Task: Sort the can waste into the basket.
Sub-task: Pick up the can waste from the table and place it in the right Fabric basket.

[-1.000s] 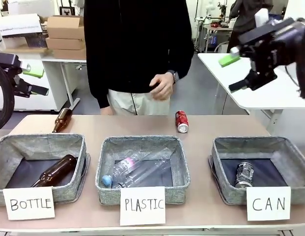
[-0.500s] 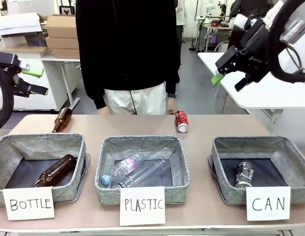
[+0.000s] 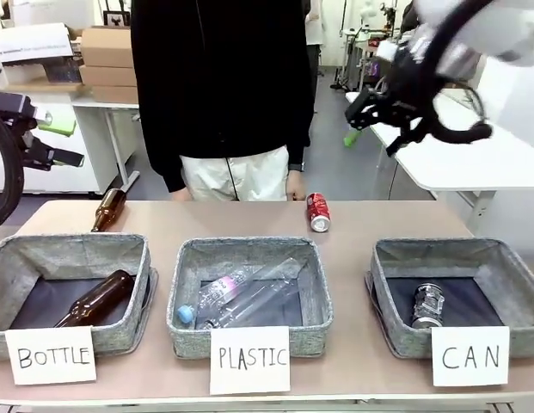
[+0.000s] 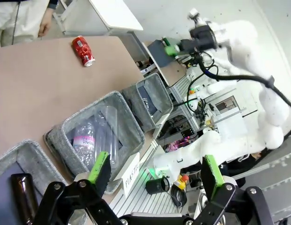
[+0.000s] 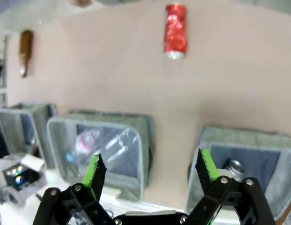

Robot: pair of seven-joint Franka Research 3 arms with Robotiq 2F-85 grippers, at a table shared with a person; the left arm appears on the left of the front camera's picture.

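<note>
Right gripper (image 3: 374,139) sits in the upper right of the front view, well above the table (image 3: 404,219), jaws wide apart with nothing between them. Its wrist view agrees: green pads (image 5: 94,168) spread, empty, looking down on the table. Left gripper (image 3: 64,142) is at the left edge of the front view, off the table, also spread wide and holding nothing. We see the red can (image 3: 318,212) lying on its side on bare table, centre-right of the frame near the far edge, silver end toward us, apart from every basket. A person's hand (image 3: 294,184) hangs just up-left of it; we can't tell if they touch. The black can (image 3: 427,305) lies on the dark floor of the CAN basket (image 3: 383,258) at lower right, and the white CAN card (image 3: 470,355) stands at its front wall. The middle basket (image 3: 185,258), carded PLASTIC, holds a clear plastic bottle (image 3: 241,297). The left basket (image 3: 9,258), carded BOTTLE, holds a brown bottle (image 3: 99,299). A second brown bottle (image 3: 108,209) lies on the table at upper left, behind the left basket
</note>
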